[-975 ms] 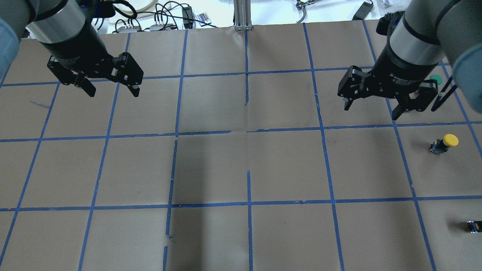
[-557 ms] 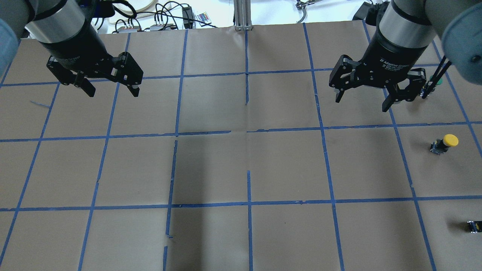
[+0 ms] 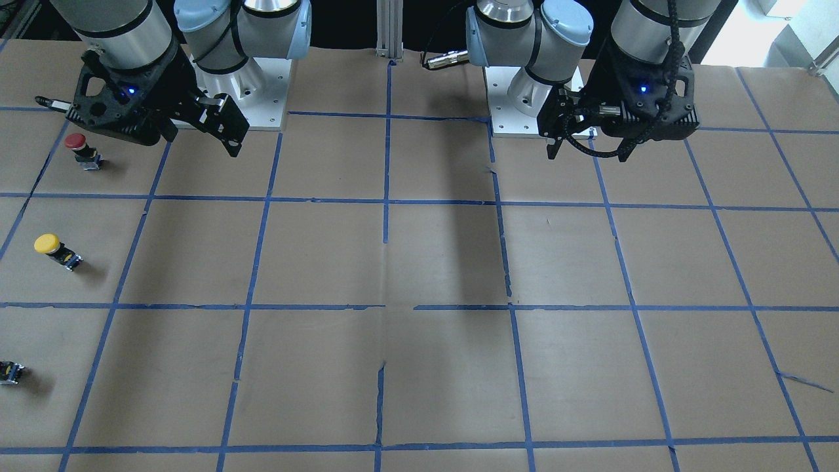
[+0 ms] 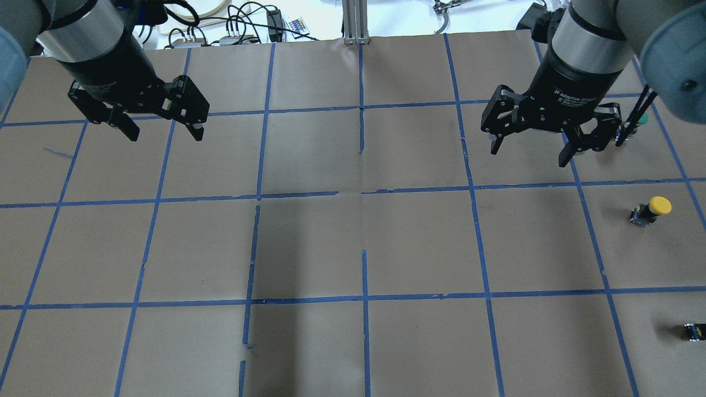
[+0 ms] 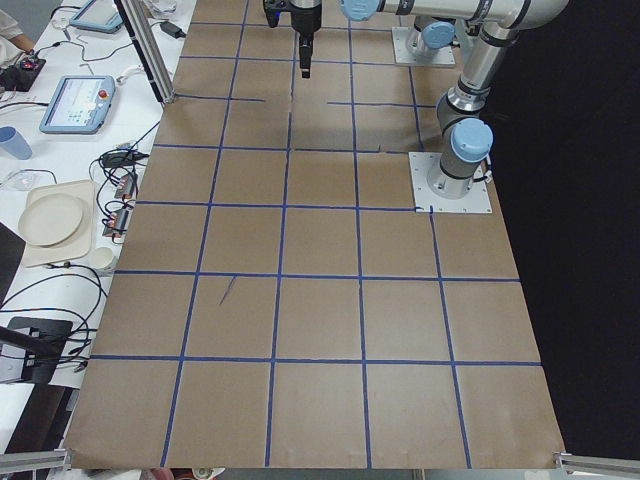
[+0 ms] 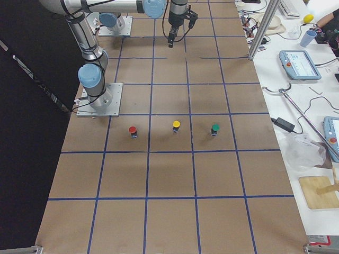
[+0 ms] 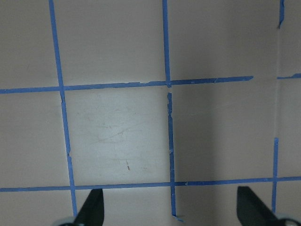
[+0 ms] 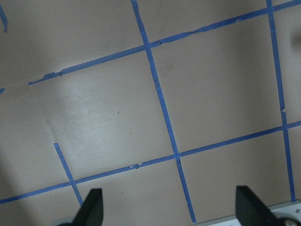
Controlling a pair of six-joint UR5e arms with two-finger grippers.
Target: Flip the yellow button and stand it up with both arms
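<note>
The yellow button [image 4: 653, 209] sits on the brown paper near the table's right edge, with a yellow cap on a short black body. It also shows in the front view [image 3: 56, 250] and the right view [image 6: 176, 126], where it seems to stand cap up. My right gripper [image 4: 528, 155] is open and empty, hovering left of the button, well apart from it. In the front view the right gripper [image 3: 196, 134] is at the top left. My left gripper [image 4: 165, 137] is open and empty over the far left of the table. Both wrist views show mostly paper and tape.
A green button [image 4: 640, 117] stands beyond the yellow one, partly behind my right arm's cable. A red button [image 3: 78, 147] is nearer my base. A small dark block with a yellow spot [image 4: 694, 331] lies at the right edge. Blue tape lines grid the paper.
My right gripper has swung a little left and farther from the yellow button, turning as it went. The left arm and the buttons have not moved.
</note>
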